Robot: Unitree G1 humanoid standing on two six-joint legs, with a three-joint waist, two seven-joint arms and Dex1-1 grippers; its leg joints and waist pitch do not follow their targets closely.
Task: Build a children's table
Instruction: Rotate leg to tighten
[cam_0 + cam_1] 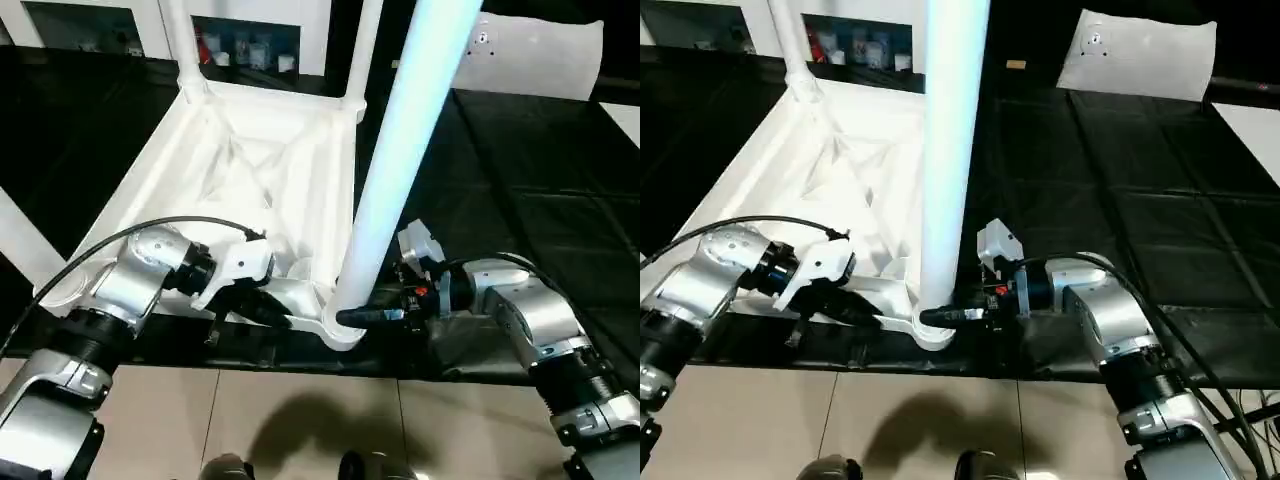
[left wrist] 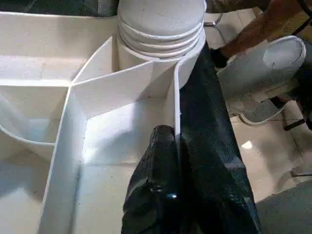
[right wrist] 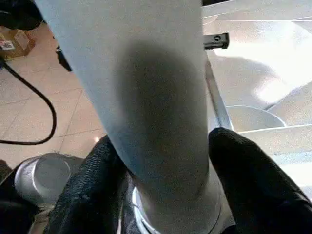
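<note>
Upright — leg [image 1: 400, 160] in corner socket [image 1: 342, 322]

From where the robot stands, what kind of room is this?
Probably an indoor lab or demo room: black sheeting covers the work surface, a glass-doored cabinet lines the back, the floor is tiled.

You get bright overhead light: glare washes out the table top's ribbed underside [image 1: 250, 170], a leg [image 3: 146, 97] carries a dark blurred shadow up close, and the robot's shadow falls on the pale floor [image 1: 300, 420].
</note>
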